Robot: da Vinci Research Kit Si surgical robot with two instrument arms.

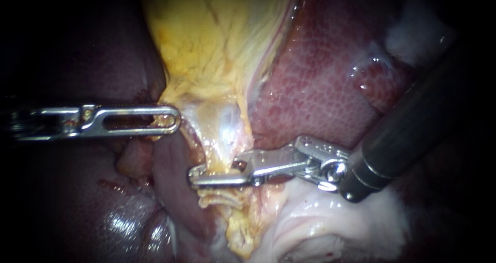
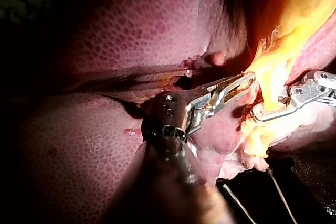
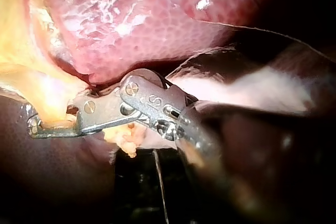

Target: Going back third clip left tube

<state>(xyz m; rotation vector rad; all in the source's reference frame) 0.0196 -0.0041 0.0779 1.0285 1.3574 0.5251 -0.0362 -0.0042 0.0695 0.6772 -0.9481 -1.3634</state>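
The yellow gallbladder (image 1: 217, 41) narrows downward into a pale tube (image 1: 223, 139). My right instrument (image 1: 199, 176) comes in from the right on a dark shaft. Its jaws straddle that tube and are closed on it. The right wrist view shows the same: the right instrument (image 3: 37, 127) has yellow tissue (image 3: 50, 106) lying between its jaws. My left instrument (image 1: 173, 121) reaches in from the left. Its slotted jaws are shut on the gallbladder's lower left edge, with yellow showing through the slot. The left wrist view shows the left instrument (image 2: 248, 81) beside my right instrument (image 2: 260, 114).
Dark red liver (image 1: 320, 82) lies right of the gallbladder and also below my left instrument (image 1: 77, 206). Pale whitish tissue (image 1: 336, 227) sits under the right instrument's wrist. Ragged yellow strands (image 1: 240, 232) hang beneath the jaws.
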